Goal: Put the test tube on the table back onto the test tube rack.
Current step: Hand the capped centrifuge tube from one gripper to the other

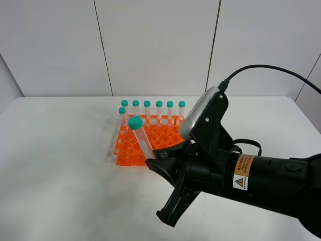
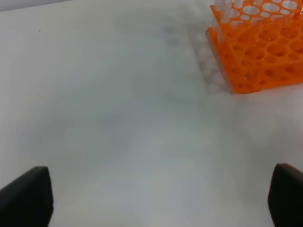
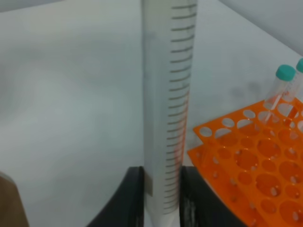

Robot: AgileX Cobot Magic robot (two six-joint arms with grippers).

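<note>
Seen from the high camera, the right gripper (image 1: 152, 161) is clamped on the lower end of the slim clear plastic test tube with the teal-green screw cap (image 1: 142, 139). The tube is up off the large white matte table (image 1: 55, 181), cap uppermost, leaning away from the arm. It shows against the near part of the bright orange plastic test tube rack with its grid of round holes (image 1: 128, 150); whether it hangs over the rack or just in front of it I cannot tell. Seven matching teal-capped tubes (image 1: 159, 109) stand in the rack, six along its far side and one a row nearer at the left end. My worry is the low grip: I think the jaws would meet the rack's upper plate before the tube is seated. With that lean, the tip could also catch a hole's rim instead of dropping through.

From the left wrist, the left gripper (image 2: 156, 198) stands wide with nothing in it, over bare table. The rack's corner (image 2: 265, 52) is well apart from it.

From the right wrist, the test tube (image 3: 168, 109) rises from between the two black fingers (image 3: 128, 198), its graduation marks plain, with the rack (image 3: 246, 161) just beside it. Smooth plastic pinched over so short a length could pivot or slip at the first bump. A sideways sweep might also knock a standing tube (image 3: 279, 90).
</note>
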